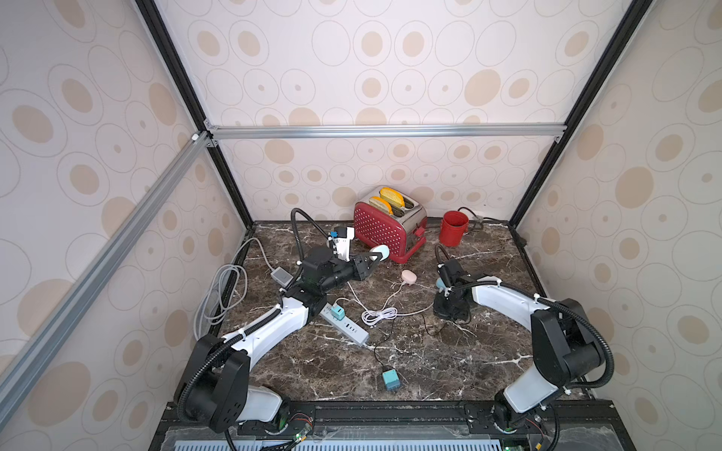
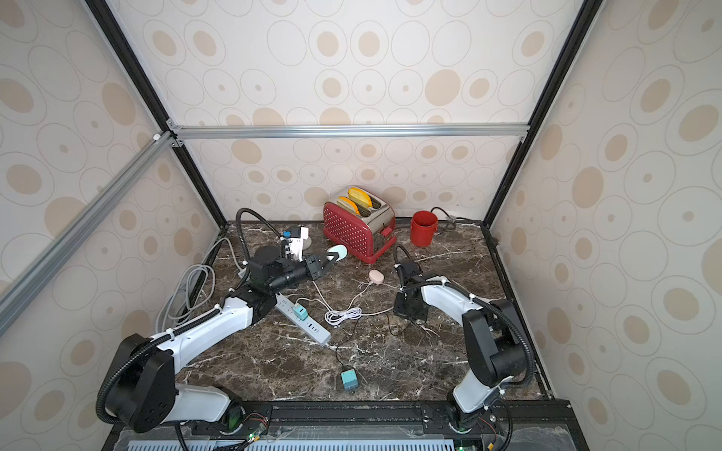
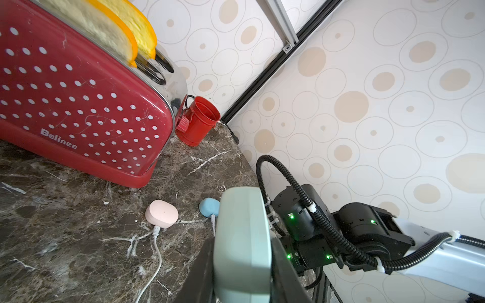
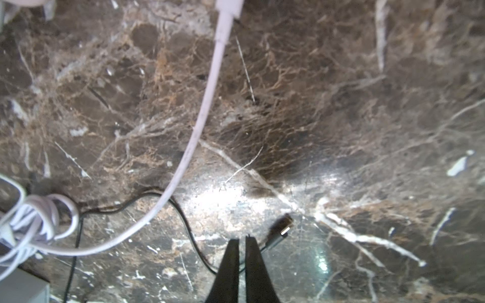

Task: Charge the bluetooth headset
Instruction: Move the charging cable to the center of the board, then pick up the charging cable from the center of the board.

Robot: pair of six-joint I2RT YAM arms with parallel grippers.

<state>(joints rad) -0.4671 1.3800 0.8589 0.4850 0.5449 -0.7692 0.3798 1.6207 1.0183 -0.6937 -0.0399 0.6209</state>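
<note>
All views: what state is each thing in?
Left gripper: shut on mint case.
Right gripper: jaws nearly together beside black plug; grip unclear.
Pink case: closed, white cable plugged in.
Blue case: closed, cable attached.
Teal charger: plugged into strip.
Loose charger: unplugged.
Toaster: bread in slots.
Cup: upright.

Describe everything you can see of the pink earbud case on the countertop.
The pink earbud case is a small rounded pebble of matte-looking plastic, closed, with one tiny dot on its side. It lies flat on the marble countertop, in front of the red toaster and apart from it. A white cable is plugged into it; nothing else touches it.
</note>
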